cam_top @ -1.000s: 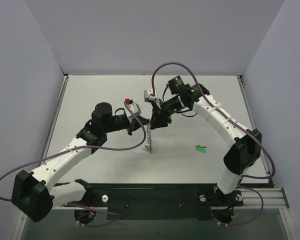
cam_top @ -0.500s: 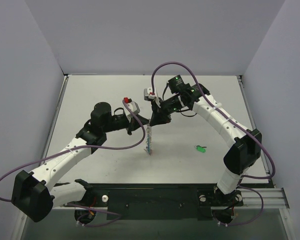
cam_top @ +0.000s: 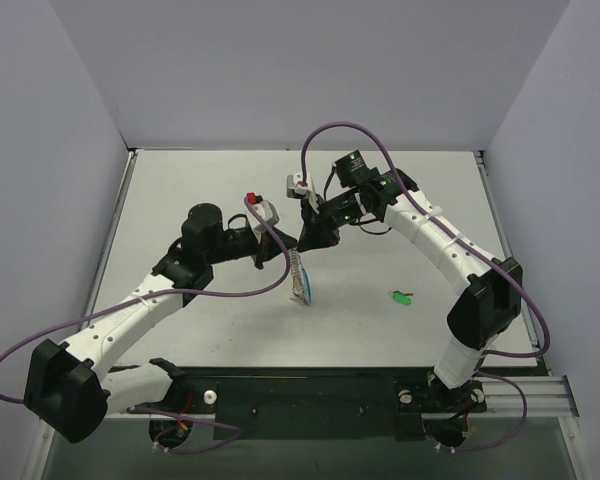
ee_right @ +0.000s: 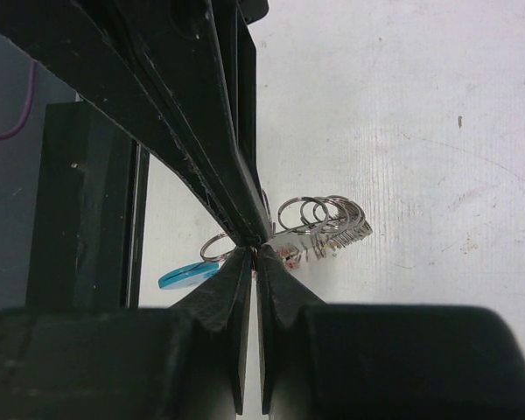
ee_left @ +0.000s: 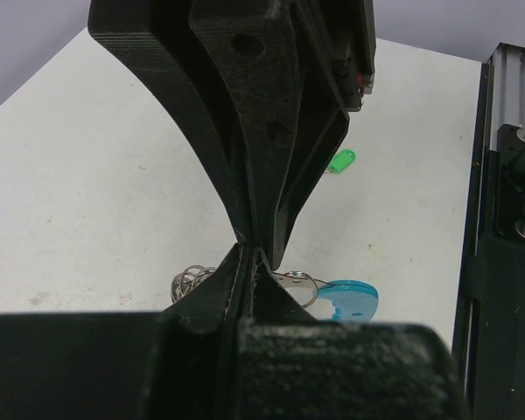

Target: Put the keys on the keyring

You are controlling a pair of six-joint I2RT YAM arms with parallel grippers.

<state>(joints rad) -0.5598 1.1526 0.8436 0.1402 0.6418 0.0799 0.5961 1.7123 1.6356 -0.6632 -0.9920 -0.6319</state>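
Table (cam_top: pixel 180 190): white, walled on three sides. Left arm (cam_top: pixel 130 315) and right arm (cam_top: pixel 450 250): both reach to mid-table, tips meeting above the surface. Left gripper (cam_top: pixel 289 245): fingers clenched, pinching the keyring (cam_top: pixel 299 280) at its top. Right gripper (cam_top: pixel 304 246): fingers pressed almost together on the same spot from the far-right side. Keyring: a coiled silvery loop hanging below the two tips, with a light-blue tag (ee_left: pixel 350 301) at its lower end. Green key (cam_top: pixel 400 297): lies loose on the table, well apart from the ring, to the right and nearer. Its long axis seems roughly left to right. It is closer to the right arm, which looks better placed to fetch it.
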